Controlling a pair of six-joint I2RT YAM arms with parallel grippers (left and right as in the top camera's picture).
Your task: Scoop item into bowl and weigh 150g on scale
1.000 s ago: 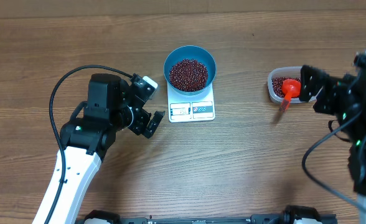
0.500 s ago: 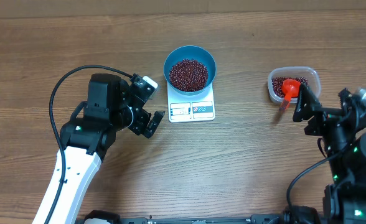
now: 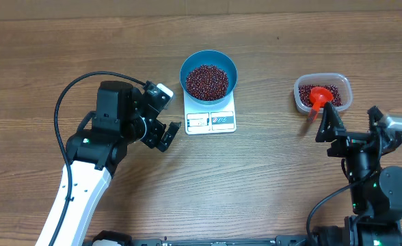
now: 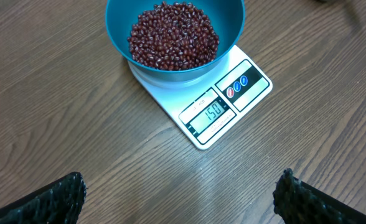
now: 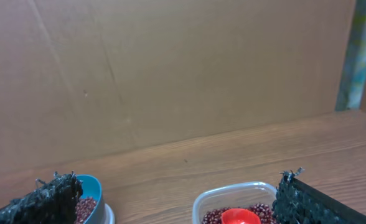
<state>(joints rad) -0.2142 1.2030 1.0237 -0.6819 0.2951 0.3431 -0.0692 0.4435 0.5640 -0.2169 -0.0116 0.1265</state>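
Since the earlier frame the right gripper [image 3: 349, 116] had withdrawn from the clear tub [image 3: 344, 83] toward the table's near edge; the left arm had not shifted. Both grippers stood spread and empty, the left gripper [image 3: 170, 109] just beside the scale [image 3: 211, 121]. The orange scoop [image 3: 316, 98] lay in the tub. The beans [image 3: 206, 80] sat in the teal bowl [image 3: 185, 68] on the scale, whose display [image 4: 213, 111] appeared to read 150. Judgement: weighing looked complete; the next move called only for confirming the reading.
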